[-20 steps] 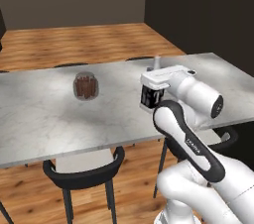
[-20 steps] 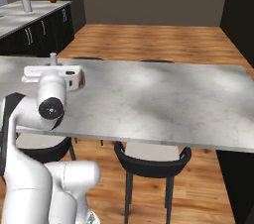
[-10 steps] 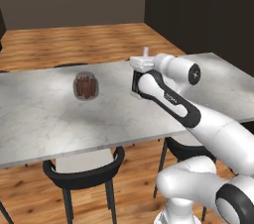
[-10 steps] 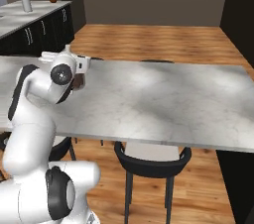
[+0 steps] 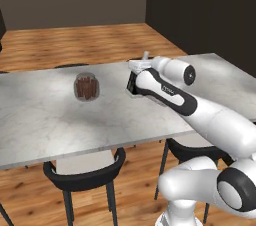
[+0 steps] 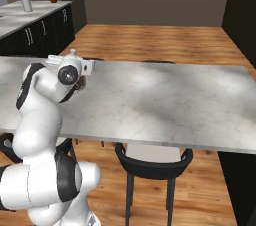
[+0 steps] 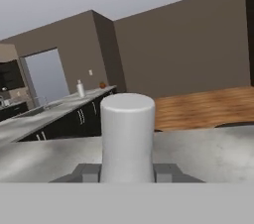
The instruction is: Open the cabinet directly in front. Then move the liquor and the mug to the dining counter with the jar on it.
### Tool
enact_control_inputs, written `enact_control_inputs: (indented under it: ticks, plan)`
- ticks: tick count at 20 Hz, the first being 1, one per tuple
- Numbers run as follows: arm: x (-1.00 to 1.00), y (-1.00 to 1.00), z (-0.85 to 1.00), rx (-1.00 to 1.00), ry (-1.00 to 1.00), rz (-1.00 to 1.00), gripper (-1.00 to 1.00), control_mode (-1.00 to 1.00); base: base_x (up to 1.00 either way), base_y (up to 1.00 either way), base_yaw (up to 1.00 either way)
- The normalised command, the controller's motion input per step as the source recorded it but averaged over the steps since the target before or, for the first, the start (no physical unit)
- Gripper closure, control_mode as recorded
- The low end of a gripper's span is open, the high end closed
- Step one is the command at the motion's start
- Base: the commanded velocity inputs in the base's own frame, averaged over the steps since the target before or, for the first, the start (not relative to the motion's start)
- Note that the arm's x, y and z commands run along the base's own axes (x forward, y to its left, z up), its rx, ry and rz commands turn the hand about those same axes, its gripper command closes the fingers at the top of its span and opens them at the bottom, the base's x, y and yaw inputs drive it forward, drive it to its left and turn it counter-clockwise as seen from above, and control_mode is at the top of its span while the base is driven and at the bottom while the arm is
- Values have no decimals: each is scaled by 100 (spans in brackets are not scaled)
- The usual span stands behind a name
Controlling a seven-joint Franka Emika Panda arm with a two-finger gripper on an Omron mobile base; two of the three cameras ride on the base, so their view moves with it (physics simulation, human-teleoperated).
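Low over the veined marble worktop (image 5: 45, 115), the fingers (image 7: 128, 172) gripped the liquor (image 7: 128, 136), its smooth pale grey cylindrical neck upright between them. The squat glass jar (image 5: 86, 87) stood near, apart.

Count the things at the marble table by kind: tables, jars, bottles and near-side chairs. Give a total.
dining counter: 1
jar: 1
liquor: 1
near-side chairs: 3
Total: 6
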Motion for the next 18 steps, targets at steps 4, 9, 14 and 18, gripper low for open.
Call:
enact_control_inputs:
  ticks: [4,9,14,18]
  plan:
    - [-3,0,-56,0,-20,4,100,-100,0,0,0]
    - [0,4,-16,-1,-10,3,100,-100,0,0,0]
    - [0,3,0,-2,0,0,100,-100,0,0,0]
    - [0,5,0,-22,14,-15,100,-100,0,0,0]
